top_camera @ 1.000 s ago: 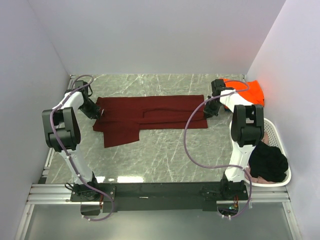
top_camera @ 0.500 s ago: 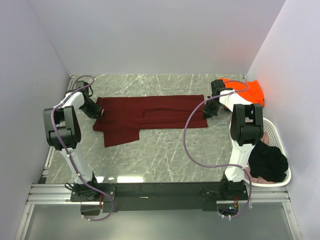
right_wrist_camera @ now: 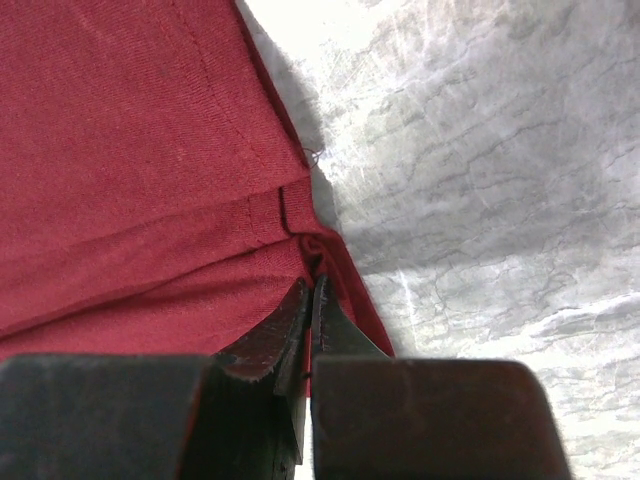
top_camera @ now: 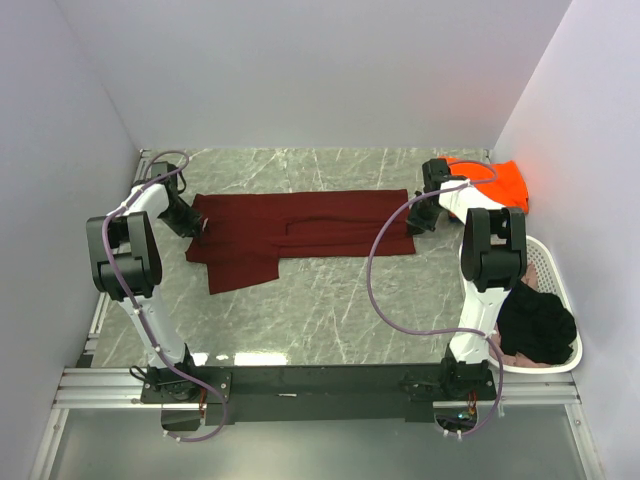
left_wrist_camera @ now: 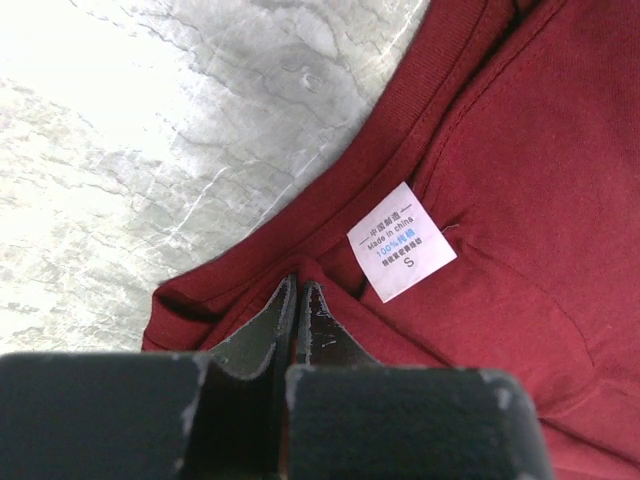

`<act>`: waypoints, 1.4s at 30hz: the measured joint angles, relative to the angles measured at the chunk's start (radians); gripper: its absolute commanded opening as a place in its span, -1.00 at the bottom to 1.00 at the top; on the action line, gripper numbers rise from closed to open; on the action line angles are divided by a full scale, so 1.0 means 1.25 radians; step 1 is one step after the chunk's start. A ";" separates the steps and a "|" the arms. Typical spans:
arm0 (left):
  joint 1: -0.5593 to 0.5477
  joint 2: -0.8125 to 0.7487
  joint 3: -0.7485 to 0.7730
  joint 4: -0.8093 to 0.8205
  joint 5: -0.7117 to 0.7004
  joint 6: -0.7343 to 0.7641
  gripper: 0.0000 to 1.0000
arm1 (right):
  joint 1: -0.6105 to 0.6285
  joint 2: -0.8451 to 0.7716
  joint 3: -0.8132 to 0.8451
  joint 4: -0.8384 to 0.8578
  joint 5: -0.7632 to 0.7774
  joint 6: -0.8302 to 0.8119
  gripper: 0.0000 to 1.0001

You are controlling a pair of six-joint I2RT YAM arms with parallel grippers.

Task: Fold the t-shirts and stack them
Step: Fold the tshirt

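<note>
Lengthwise, the maroon t-shirt [top_camera: 300, 232] lies flat on the far half of the table [top_camera: 330, 310], its long axis running left to right, collar leftward and hem rightward. At the collar, beside the label [left_wrist_camera: 400, 243], the left gripper [left_wrist_camera: 298, 292] pinches cloth; the right gripper [right_wrist_camera: 310, 288] is clamped partway along the hem.

Maroon t-shirt [top_camera: 300, 225]: matt soft knit cloth, stitched collar band. Its size label [left_wrist_camera: 401, 241]: smooth white printed tag. Table [top_camera: 330, 300]: grey marble-look top, glossy, glare patches. Left gripper [left_wrist_camera: 298, 292] and right gripper [right_wrist_camera: 311, 290]: matt black, scuffed edges. Basket [top_camera: 545, 368]: white perforated plastic.
</note>
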 measured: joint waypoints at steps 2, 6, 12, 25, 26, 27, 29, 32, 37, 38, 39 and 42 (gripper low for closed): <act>0.000 -0.001 0.001 -0.001 -0.005 0.000 -0.99 | -0.003 -0.001 0.000 0.001 0.000 0.000 -1.00; 0.000 -0.005 0.002 -0.003 -0.009 -0.001 -0.99 | -0.007 -0.002 0.000 0.004 -0.001 0.001 -1.00; 0.000 -0.023 0.002 -0.002 -0.011 -0.002 -0.99 | -0.029 -0.017 -0.011 0.009 -0.005 0.004 -1.00; 0.000 -0.026 0.020 0.016 -0.016 -0.002 -0.99 | -0.039 -0.023 -0.014 0.021 -0.023 0.013 -1.00; 0.000 -0.017 0.020 0.020 -0.016 -0.002 -0.99 | -0.039 -0.017 -0.013 0.023 -0.023 0.013 -1.00; 0.000 -0.005 0.020 0.025 -0.016 -0.002 -0.99 | -0.039 -0.012 -0.012 0.025 -0.024 0.013 -0.99; 0.000 0.012 0.020 0.032 -0.017 -0.002 -0.98 | -0.039 -0.004 -0.012 0.026 -0.026 0.013 -0.97; 0.000 0.027 0.020 0.036 -0.020 -0.004 -0.77 | -0.039 0.003 -0.005 0.025 -0.029 0.015 -0.72; 0.000 0.028 0.020 0.035 -0.034 -0.007 -0.25 | -0.040 0.004 0.007 0.027 -0.031 0.016 -0.28; 0.001 0.028 0.020 0.034 -0.037 -0.007 -0.08 | -0.041 0.002 0.007 0.027 -0.031 0.015 -0.23; 0.002 0.028 0.020 0.033 -0.039 -0.005 -0.01 | -0.041 0.000 0.007 0.026 -0.030 0.016 -0.17; 0.004 0.016 0.019 0.024 -0.051 -0.009 0.25 | -0.040 -0.021 0.003 0.025 -0.029 0.018 -0.11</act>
